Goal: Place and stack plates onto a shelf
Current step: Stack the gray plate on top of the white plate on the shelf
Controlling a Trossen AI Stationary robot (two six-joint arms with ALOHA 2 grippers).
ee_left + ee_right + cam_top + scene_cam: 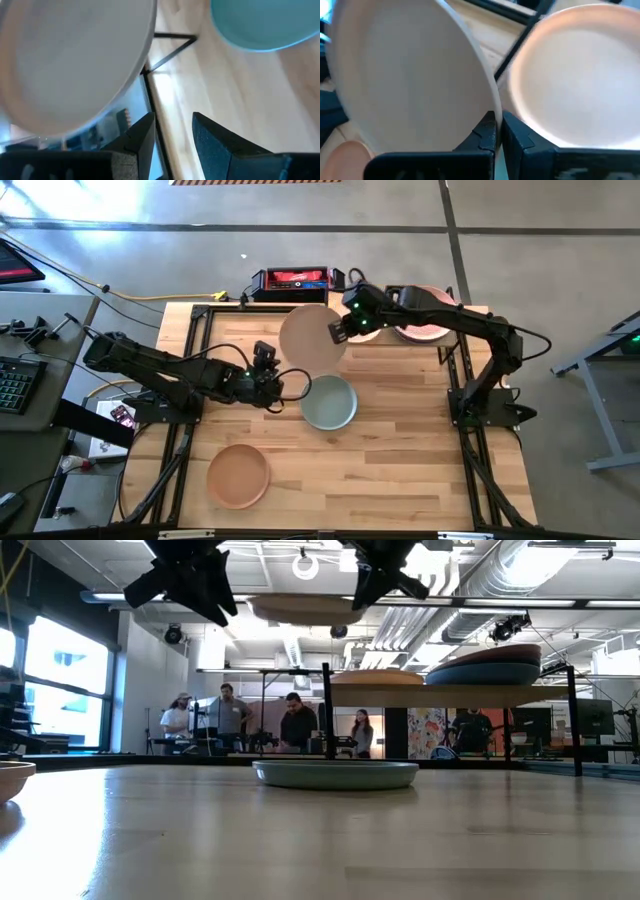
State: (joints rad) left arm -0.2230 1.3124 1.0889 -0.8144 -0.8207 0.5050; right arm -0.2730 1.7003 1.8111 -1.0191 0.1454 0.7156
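Right gripper (338, 332) clamped on the beige plate's (313, 335) rim, held above the table (400, 450) (near the shelf (470, 693)). Left gripper (290, 388) stands apart, empty, beside the sage plate (329, 402).

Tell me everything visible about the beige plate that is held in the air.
The beige plate is round, matte and plain, with a low raised rim. It hangs level above the table, clear of it, just in front of the shelf. The right gripper pinches its rim, shut on it. The left gripper stands open near it, not touching. Nothing lies on it.
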